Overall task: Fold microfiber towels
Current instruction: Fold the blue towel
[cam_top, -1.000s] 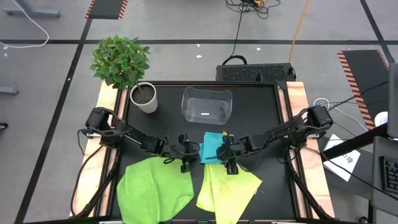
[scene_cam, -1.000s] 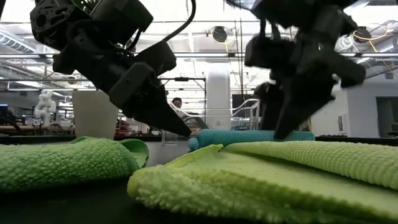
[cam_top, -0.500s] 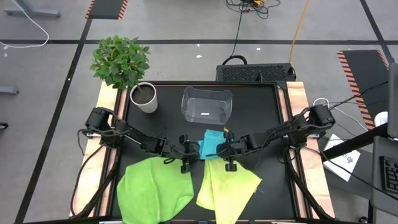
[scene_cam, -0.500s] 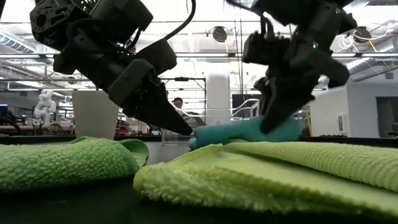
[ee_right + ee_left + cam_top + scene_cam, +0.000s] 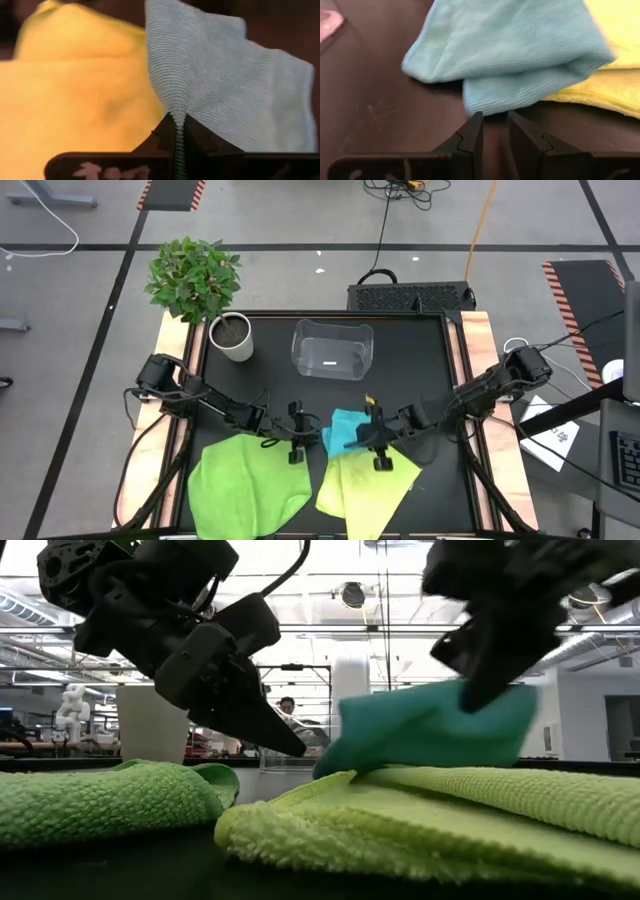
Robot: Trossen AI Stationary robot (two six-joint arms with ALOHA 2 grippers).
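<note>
Pinching the blue towel's [image 5: 347, 430] edge, the right pincer [image 5: 372, 442] lifts it over the yellow towel [image 5: 365, 485]; the left pincer [image 5: 303, 436], fingers slightly apart, waits just beside its opposite edge.

- The turquoise blue towel [image 5: 346, 430] is bunched and folded over, its edge lifted off the table, its lower part resting on the pale yellow-green towel's top edge.
- The pale yellow-green towel [image 5: 362, 488] lies loosely folded at the table's front, right of centre.
- The bright green towel [image 5: 248, 486] lies rumpled at the front left, apart from the other two.
</note>
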